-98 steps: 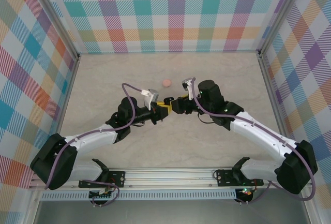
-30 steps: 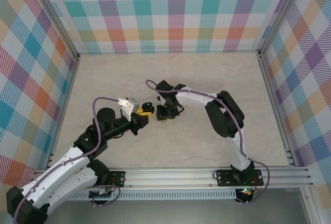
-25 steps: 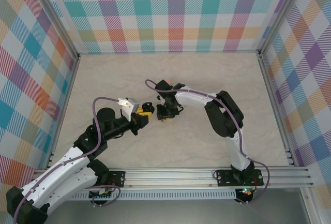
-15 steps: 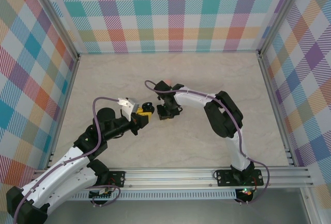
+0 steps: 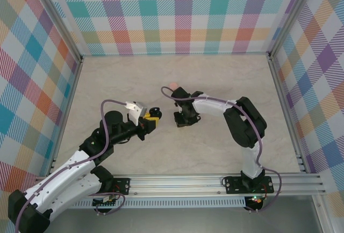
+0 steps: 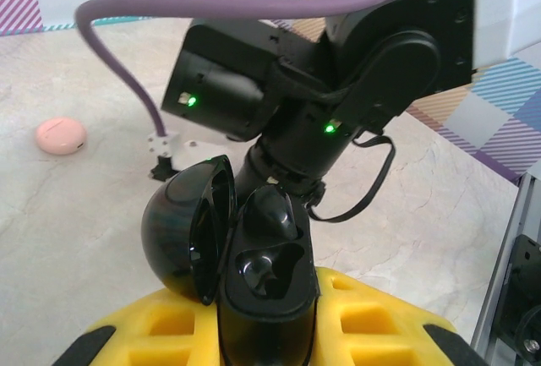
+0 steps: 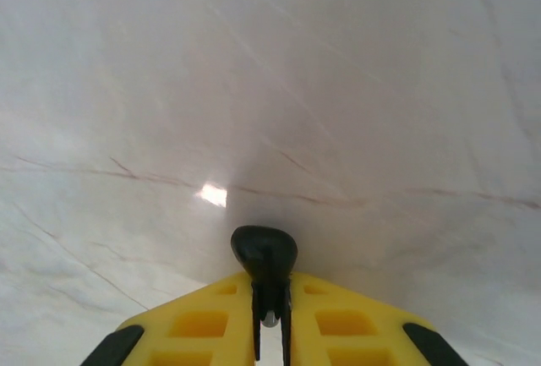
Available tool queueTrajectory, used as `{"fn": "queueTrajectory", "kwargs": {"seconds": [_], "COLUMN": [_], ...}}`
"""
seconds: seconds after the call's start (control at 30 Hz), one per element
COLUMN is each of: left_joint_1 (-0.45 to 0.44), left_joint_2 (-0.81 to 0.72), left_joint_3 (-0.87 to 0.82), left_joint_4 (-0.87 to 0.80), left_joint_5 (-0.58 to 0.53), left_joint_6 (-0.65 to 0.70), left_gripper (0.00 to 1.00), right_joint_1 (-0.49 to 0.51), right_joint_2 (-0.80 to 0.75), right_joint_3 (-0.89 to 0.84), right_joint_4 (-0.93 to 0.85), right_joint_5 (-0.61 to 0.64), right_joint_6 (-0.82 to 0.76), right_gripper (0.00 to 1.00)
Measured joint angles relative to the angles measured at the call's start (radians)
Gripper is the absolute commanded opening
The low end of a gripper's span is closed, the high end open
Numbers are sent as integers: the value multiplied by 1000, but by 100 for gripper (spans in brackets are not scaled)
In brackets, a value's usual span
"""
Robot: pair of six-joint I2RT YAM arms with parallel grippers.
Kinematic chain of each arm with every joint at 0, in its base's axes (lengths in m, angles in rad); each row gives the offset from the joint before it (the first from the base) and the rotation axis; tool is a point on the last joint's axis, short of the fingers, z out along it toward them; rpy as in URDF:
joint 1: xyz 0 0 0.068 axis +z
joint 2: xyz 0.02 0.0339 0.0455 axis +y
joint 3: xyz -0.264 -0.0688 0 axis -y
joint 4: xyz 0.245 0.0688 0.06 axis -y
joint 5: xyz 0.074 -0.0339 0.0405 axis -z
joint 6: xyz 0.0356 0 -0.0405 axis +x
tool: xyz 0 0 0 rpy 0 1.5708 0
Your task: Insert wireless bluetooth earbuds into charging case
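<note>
- Since half a second ago the right jaws were moved rightward; the gap to the left jaws is widened in the top view.
- Left jaws are clenched on the black charging case (image 6: 266, 277), which is gripped at its base between yellow fingers (image 6: 363, 298).
- Lid (image 6: 184, 231) is swung open to the left; the case's inner cavity is turned toward the right arm (image 6: 372, 53) (green LEDs lit on it).
- Right jaws are clenched on a black earbud (image 7: 264, 254); its rounded head is seen poking out past the fingertips (image 7: 313, 294), just above the surface (image 7: 254, 87) (contact cannot be told).
- Earbud and case are held apart, side by side near mid-surface in the top view.
- Pink case (image 5: 173, 85) is seen closed on the surface, beyond both jaws, well apart from the black one.
</note>
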Motion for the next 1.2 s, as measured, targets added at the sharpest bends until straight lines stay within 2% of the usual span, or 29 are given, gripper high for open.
{"fn": "queueTrajectory", "kwargs": {"seconds": [0.13, 0.57, 1.2], "left_joint_1": [0, 0, 0], "left_joint_2": [19, 71, 71], "left_joint_3": [0, 10, 11], "left_joint_4": [2, 26, 26], "left_joint_5": [10, 26, 26], "left_joint_6": [0, -4, -3], "left_gripper": [18, 18, 18], "right_joint_1": [-14, -22, -23], "right_joint_2": [-40, -57, -10], "right_joint_3": [-55, -56, 99], "right_joint_4": [0, -61, -141], "right_joint_5": [21, 60, 45], "right_joint_6": [-11, -27, -68], "right_gripper": [19, 40, 49]}}
